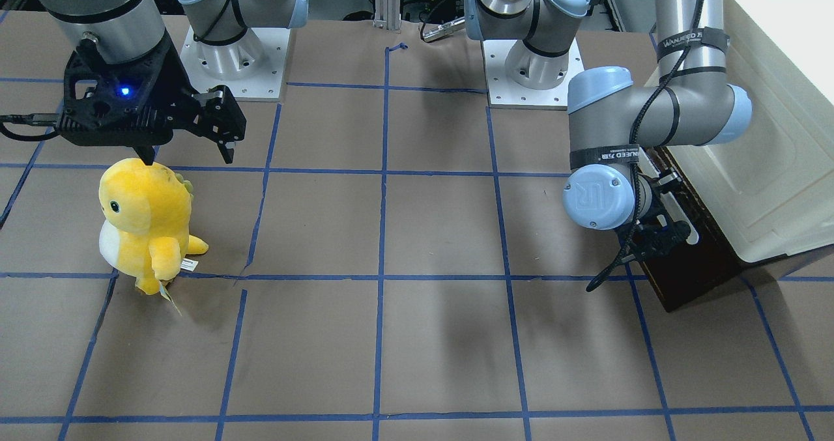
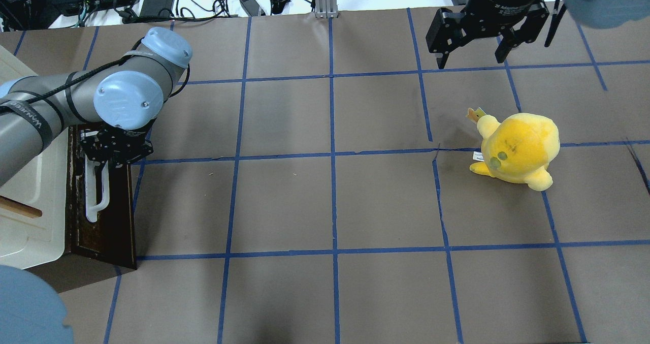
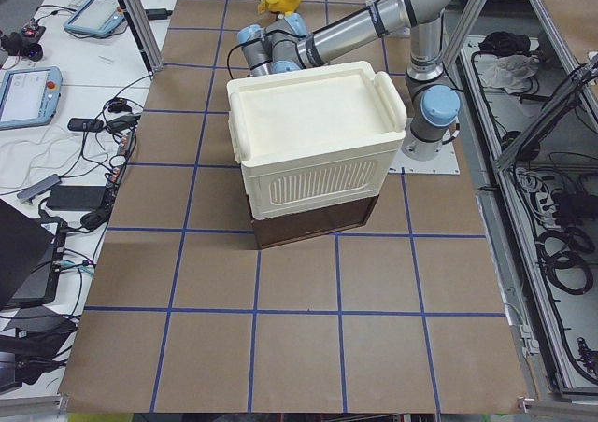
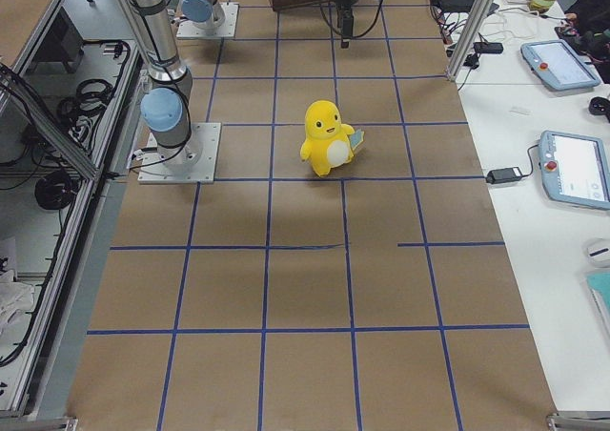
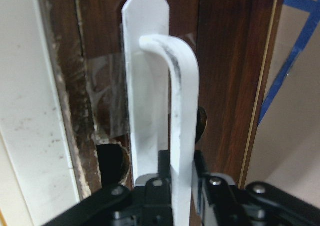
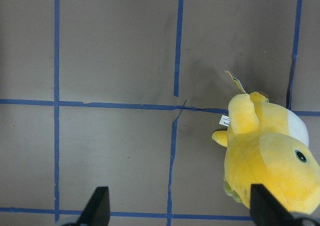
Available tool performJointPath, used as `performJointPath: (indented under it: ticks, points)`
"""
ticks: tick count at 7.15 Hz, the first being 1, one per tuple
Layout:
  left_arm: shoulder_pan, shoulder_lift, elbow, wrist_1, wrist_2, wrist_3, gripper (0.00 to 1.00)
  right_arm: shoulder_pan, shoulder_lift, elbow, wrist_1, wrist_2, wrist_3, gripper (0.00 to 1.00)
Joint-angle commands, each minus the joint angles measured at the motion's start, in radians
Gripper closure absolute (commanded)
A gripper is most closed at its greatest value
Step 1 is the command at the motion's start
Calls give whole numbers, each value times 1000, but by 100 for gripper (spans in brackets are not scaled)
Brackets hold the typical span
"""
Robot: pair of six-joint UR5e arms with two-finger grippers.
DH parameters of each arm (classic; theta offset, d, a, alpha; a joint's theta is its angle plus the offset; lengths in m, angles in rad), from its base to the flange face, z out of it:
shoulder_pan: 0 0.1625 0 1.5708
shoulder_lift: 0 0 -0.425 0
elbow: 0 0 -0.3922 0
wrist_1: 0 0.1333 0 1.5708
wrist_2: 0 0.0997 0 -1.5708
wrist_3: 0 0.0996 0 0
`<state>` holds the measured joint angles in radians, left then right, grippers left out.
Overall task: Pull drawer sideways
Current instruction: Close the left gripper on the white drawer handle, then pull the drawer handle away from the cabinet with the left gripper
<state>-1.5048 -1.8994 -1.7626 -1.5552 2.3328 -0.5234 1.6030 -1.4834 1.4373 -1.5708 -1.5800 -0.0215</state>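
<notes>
Left gripper (image 5: 178, 188) first, since that's the one on the job: both black fingers (image 5: 164, 171) were pinched in on the long white bar handle (image 5: 182, 111), one on each side, so it was clamped on the bar and on nothing else. That handle ran along the dark brown front panel of the shallow wooden drawer (image 2: 117, 217). From overhead, the left gripper sat over the end of the bar farthest from my base.

Drawer itself was at the table's end on my left, low down under the boxy cream-white plastic case (image 3: 308, 133), with its front right by the case's edge. How far out it was, honestly couldn't tell.

Way over on the other side, my right gripper (image 2: 470, 62) hung above the brown paper-covered table (image 2: 284, 201) with its jaws spread wide and nothing between them. An upright yellow plush toy (image 2: 518, 151) with a white belly stood on the blue tape grid near it, not touching, and well apart from the drawer.
</notes>
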Motion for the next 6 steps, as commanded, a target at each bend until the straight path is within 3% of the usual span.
performJointPath:
  ticks: [1,6]
  points:
    - [-6,-1,0,-3,-4,-1,84,0,0,0,0,-2,0,0]
    - [-37,-9,5,-17,-10,-29,84,0,0,0,0,0,0,0]
